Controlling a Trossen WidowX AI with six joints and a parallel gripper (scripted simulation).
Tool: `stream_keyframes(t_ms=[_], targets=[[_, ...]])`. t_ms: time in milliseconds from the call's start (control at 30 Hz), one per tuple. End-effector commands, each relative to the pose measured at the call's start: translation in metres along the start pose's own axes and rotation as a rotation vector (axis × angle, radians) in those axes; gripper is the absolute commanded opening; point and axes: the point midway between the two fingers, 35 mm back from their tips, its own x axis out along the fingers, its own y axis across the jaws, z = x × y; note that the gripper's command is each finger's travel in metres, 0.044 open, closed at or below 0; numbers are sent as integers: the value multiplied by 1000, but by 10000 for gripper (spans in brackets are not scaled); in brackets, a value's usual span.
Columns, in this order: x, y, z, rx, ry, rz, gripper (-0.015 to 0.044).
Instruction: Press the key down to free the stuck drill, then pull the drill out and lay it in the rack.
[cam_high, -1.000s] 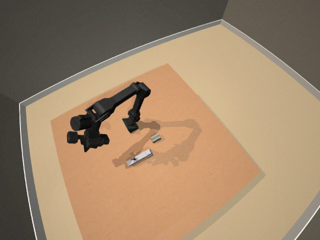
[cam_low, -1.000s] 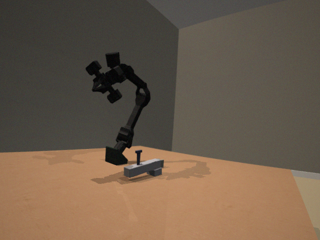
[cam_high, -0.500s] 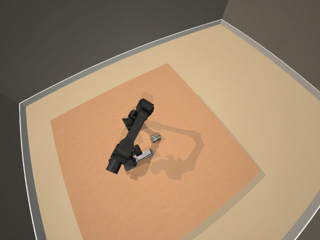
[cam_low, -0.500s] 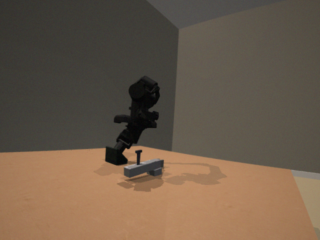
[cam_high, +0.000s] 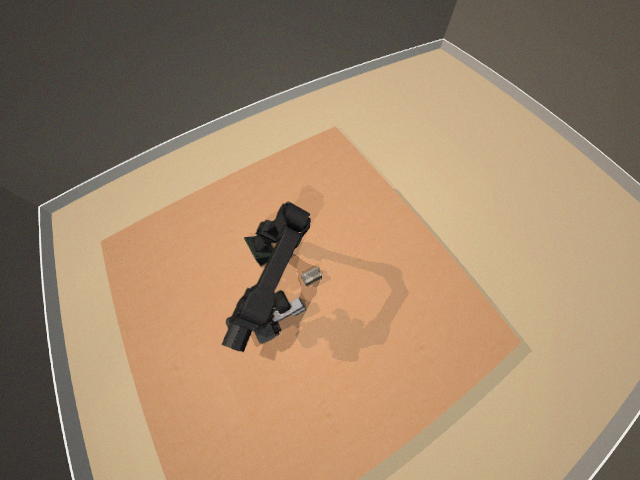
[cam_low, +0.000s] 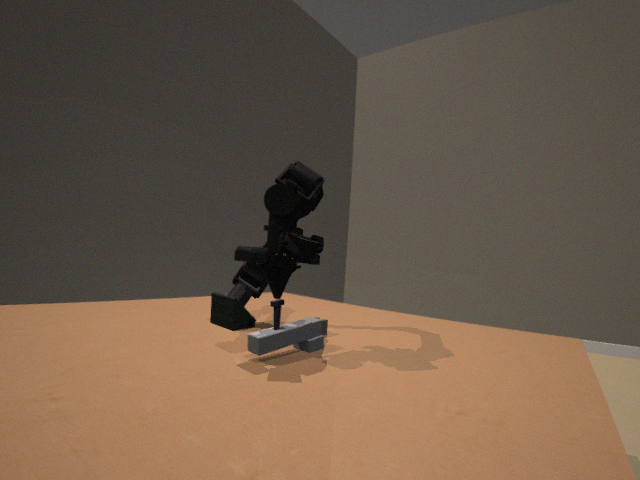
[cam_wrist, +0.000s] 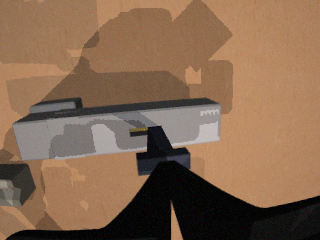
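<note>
The pale grey long housing (cam_high: 290, 309) (cam_low: 268, 339) (cam_wrist: 75, 140) lies level across the wrist view. The dark blue T-shaped key (cam_low: 277, 316) (cam_wrist: 146, 164) stands upright in its slot, head up; in the top view the arm hides it. A small yellow and dark strip shows in the slot beside the key; I cannot tell whether it is part of the drill, which is otherwise hidden. My gripper (cam_low: 278, 296) (cam_wrist: 167, 168) is shut and empty, pointing down, its tips at or just above the key's head. The small grooved silver rack (cam_high: 311, 275) (cam_wrist: 24, 180) is beside the housing.
The arm's dark green base (cam_high: 258, 251) (cam_low: 230, 311) stands behind the housing. A small grey block (cam_low: 312, 344) (cam_wrist: 55, 106) sits against one side of the housing near an end. The arm's shadows fall over the orange table top (cam_high: 336, 403) (cam_low: 330, 423) (cam_wrist: 270, 100).
</note>
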Motion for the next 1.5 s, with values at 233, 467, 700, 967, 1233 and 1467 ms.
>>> stream_keyframes(t_ms=[233, 467, 700, 967, 1233, 1467], targets=[[9, 1, 0, 6, 2, 6, 0], [11, 1, 0, 6, 1, 6, 0], [13, 1, 0, 6, 1, 6, 0], [16, 2, 0, 6, 1, 6, 0], [18, 3, -1, 6, 1, 6, 0], [20, 3, -2, 6, 1, 6, 0]])
